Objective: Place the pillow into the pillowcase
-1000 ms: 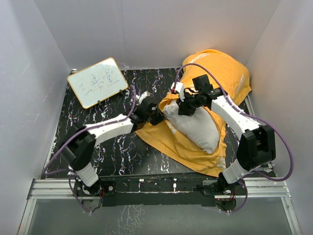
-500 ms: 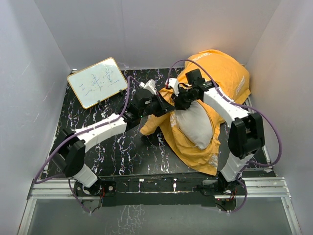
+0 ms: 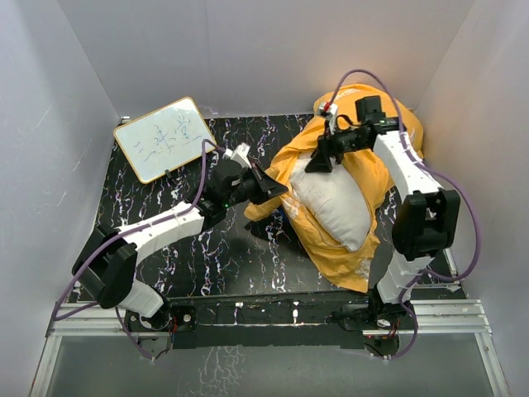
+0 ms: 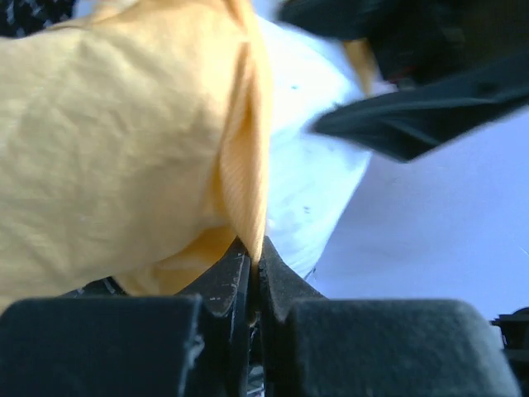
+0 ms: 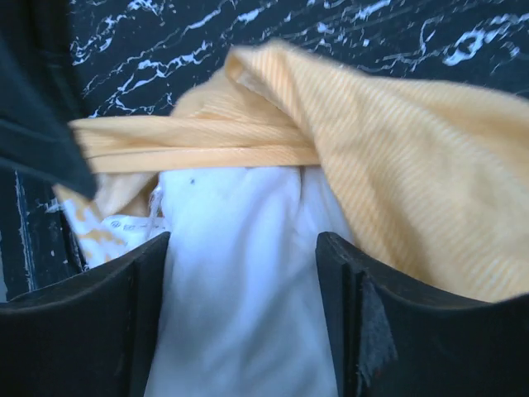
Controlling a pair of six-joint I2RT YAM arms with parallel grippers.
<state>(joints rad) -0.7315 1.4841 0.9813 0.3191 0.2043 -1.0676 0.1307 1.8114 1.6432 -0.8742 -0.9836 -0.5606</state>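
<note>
The white pillow (image 3: 335,207) lies partly inside the orange-yellow pillowcase (image 3: 376,124) on the right half of the table, its near face showing through the mouth. My left gripper (image 3: 269,186) is shut on the pillowcase's left hem and holds it up off the table; the left wrist view shows the orange hem (image 4: 252,178) pinched at my left gripper (image 4: 254,256), with the pillow (image 4: 310,178) behind it. My right gripper (image 3: 318,161) hangs open over the pillow's far end. In its wrist view the right gripper (image 5: 244,248) straddles white pillow fabric (image 5: 240,281) under the pillowcase (image 5: 397,182).
A small whiteboard (image 3: 165,139) with writing leans at the back left of the black marbled table (image 3: 157,198). White walls close in on three sides. The right arm's purple cable (image 3: 459,215) loops near the right wall.
My right gripper has opened, let go of what it held, and drawn up toward the far side. My left gripper has lifted the hem farther off the table and bunched the pillowcase rightward.
</note>
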